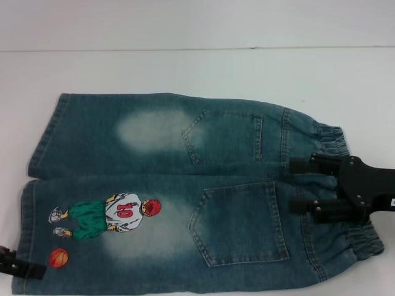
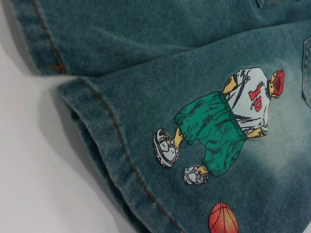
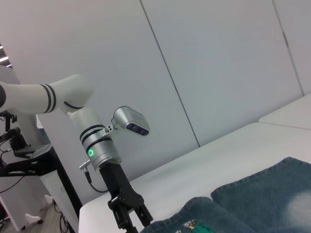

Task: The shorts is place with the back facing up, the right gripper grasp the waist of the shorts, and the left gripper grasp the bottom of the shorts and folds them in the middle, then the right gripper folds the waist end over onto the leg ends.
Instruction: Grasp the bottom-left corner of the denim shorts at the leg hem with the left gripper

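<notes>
The shorts [image 1: 185, 185] lie flat on the white table [image 1: 185, 68], back pockets up. The ruffled waist [image 1: 333, 137] is at the right, and the leg hems [image 1: 43, 132] are at the left. My right gripper [image 1: 302, 185] hovers over the middle of the waistband, fingers spread wide and open. My left gripper [image 1: 21, 266] sits at the near leg's hem, by the orange ball print [image 1: 58, 257]. The right wrist view shows this left gripper [image 3: 131, 221] with its fingers apart, pointing down at the edge of the shorts [image 3: 262, 204]. The left wrist view shows the stitched hem [image 2: 112, 150] lying flat beside the cartoon player [image 2: 233, 121].
Bare white table surrounds the shorts on the far side and to the left [image 2: 29, 170]. A grey wall [image 3: 218, 63] stands behind the table. Off the table's end, beyond the left arm, are black stands and cables [image 3: 19, 155].
</notes>
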Robot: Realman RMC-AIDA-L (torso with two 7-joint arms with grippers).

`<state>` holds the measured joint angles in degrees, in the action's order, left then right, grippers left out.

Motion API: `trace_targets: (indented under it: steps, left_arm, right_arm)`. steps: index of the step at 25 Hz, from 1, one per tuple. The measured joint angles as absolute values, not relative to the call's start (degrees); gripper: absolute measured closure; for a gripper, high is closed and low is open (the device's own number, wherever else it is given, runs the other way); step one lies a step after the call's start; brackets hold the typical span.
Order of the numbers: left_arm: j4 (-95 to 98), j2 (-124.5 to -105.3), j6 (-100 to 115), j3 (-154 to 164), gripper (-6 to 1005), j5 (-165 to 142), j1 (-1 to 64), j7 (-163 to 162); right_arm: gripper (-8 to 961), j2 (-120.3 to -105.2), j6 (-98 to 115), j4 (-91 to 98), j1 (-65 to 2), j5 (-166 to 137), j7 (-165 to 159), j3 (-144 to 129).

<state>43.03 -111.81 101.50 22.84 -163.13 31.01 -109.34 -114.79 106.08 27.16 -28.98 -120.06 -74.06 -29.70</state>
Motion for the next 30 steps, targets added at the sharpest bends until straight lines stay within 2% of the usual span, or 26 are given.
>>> trace_targets:
  steps: [30]
  left_arm:
    - [44.3,-111.28,103.7,22.8,158,-162.1,33.1,-109.4]
  right_arm:
    - [11,-114.61,106.0,27.2,-29.2,-120.1,-74.1,-29.5]
